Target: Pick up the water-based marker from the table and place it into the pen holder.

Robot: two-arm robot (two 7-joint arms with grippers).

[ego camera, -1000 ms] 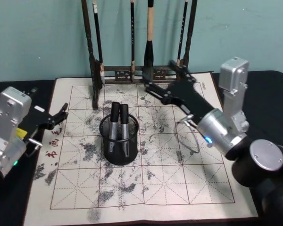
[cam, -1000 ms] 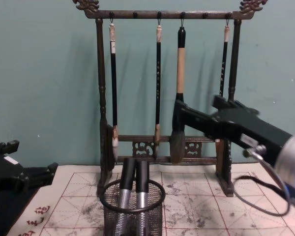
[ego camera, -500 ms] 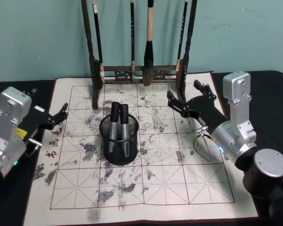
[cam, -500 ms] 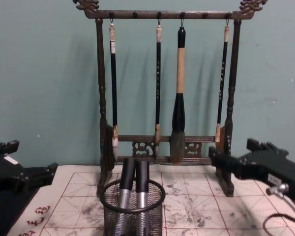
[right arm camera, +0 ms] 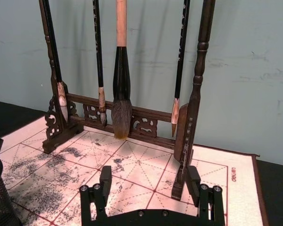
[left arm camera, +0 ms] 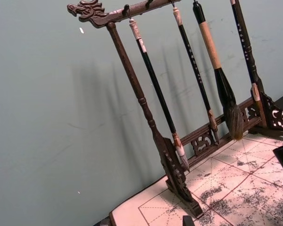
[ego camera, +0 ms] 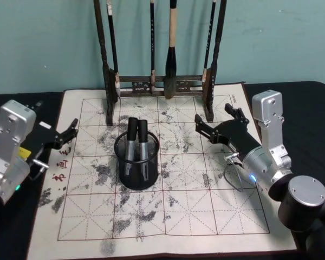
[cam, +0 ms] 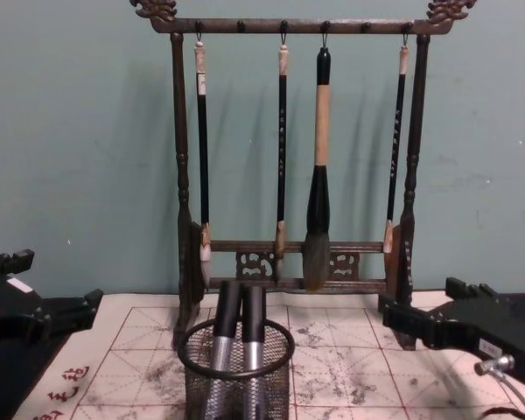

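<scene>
The black wire-mesh pen holder (ego camera: 138,165) stands on the cream calligraphy mat (ego camera: 179,216) of the table, left of centre. Two water-based markers (ego camera: 136,140) with black caps and silver barrels stand upright inside it, as the chest view also shows for the markers (cam: 239,328) in the pen holder (cam: 236,372). My right gripper (ego camera: 215,119) hovers open and empty to the right of the holder, near the brush rack's right foot. The right wrist view has this gripper (right arm camera: 148,184) with its fingers spread wide over the mat. At the mat's left edge, my left gripper (ego camera: 70,132) is parked open.
A tall dark wooden brush rack (ego camera: 157,84) with several hanging calligraphy brushes stands at the back of the mat. Its right post (right arm camera: 193,108) rises just beyond my right gripper. A thin cable (ego camera: 233,173) loops beside the right arm. The near half of the mat holds only ink smudges.
My right arm has pulled back from beside the rack toward the right and lowered. The left arm, holder and markers have not moved.
</scene>
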